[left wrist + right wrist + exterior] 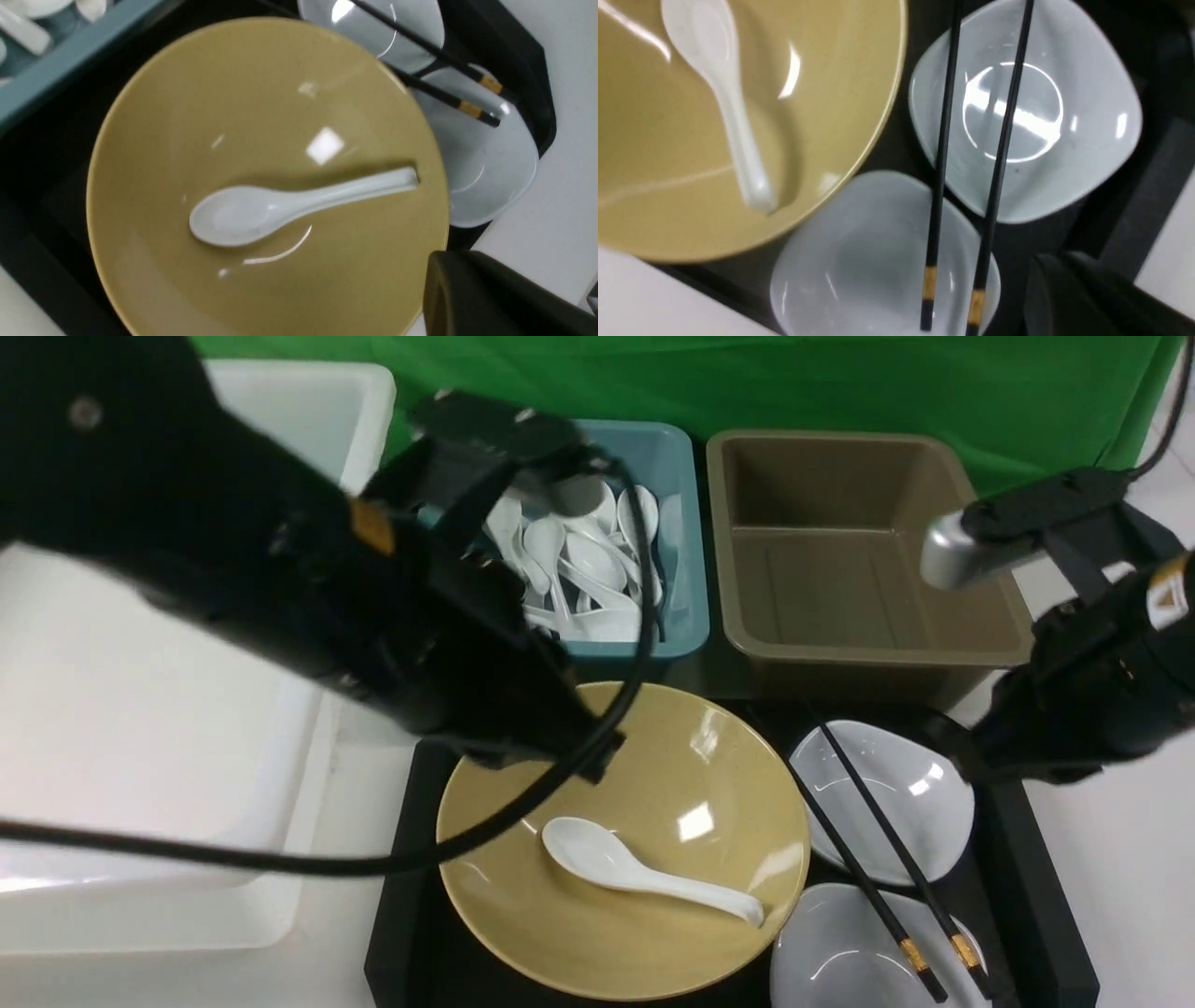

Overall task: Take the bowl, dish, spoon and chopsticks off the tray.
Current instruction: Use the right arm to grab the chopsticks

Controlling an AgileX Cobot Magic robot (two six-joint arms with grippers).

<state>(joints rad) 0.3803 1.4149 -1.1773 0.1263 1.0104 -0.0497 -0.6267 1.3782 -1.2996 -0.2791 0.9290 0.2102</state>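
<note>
Chopsticks, long, black, gold-banded (910, 947), lying across white dishes at lower right; risking rolling apart if nudged. White spoon (616, 859) resting in wide yellow bowl (523, 943), lower centre, on black tray (1036, 896); risking sliding out if bowl tipping. Both grippers (597, 765) pressed together, empty, risking knocking rims unless opening first.

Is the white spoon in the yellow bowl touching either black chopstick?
Apart: the right wrist view shows yellow surface and rim between spoon and chopsticks.
</note>
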